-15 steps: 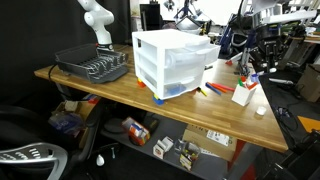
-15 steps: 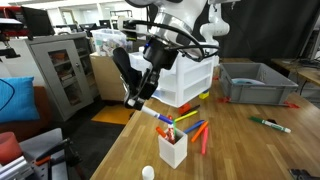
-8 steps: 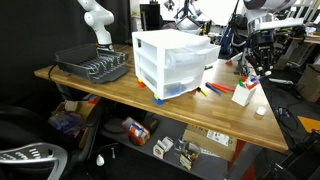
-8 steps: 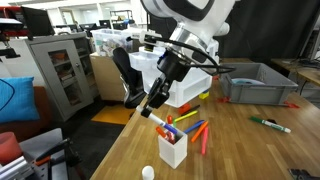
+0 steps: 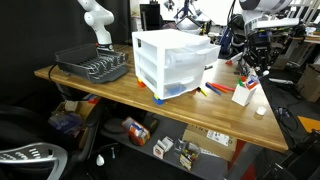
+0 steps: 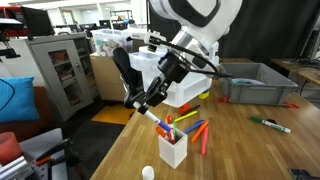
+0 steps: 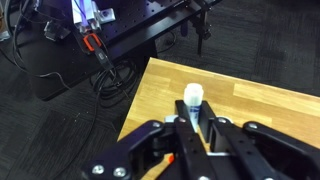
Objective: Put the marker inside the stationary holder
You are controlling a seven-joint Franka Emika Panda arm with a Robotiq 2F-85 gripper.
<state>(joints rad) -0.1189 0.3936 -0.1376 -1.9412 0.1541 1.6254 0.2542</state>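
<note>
Tool stayed clenched on the marker, left of centre in an exterior view. The wrist view backed that up, the marker's white end sitting between the fingers at bottom middle. Over the last second the arm above leaned slightly toward the right of the frame. The marker tipped with it, nose pointing down and right. The stationary holder waited just below, lower middle, on the table. The tip hung just above and left of its mouth, not yet inside. Coloured pens already crowded the opening, so the gap looked tight. Likely a short lowering and a release remained. Behind stood the drawer unit.
</note>
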